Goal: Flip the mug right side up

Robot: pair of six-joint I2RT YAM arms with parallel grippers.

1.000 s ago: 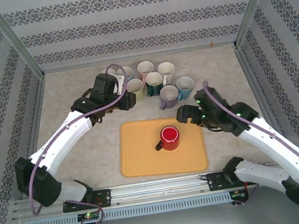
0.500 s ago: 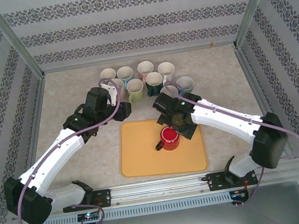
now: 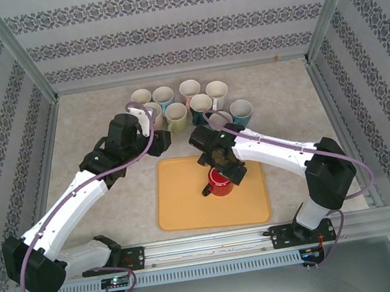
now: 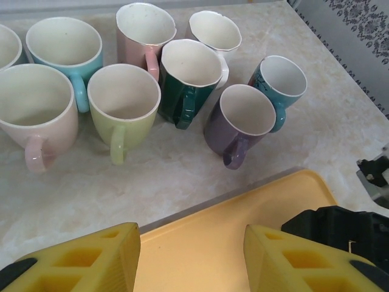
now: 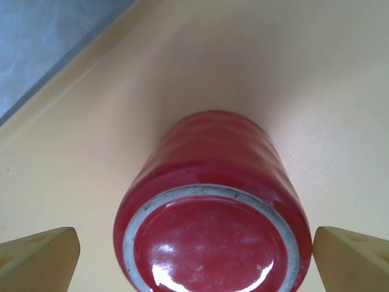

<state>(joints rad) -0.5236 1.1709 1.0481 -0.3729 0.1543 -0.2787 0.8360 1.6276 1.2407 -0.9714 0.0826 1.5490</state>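
The red mug (image 5: 209, 231) stands upside down, base uppermost, near the middle of the yellow tray (image 3: 186, 209) on the worktop (image 3: 281, 83). The right pincer (image 5: 194, 249) hangs right over it, released wide, with one finger on each side of the body and no squeeze visible. By my judgement none of the turn is done: gripping, lifting and flipping all remain. The left pincer (image 4: 191, 255) hovers at the tray's far edge, partly spread and empty, near the cluster of upright mugs (image 4: 182, 79).
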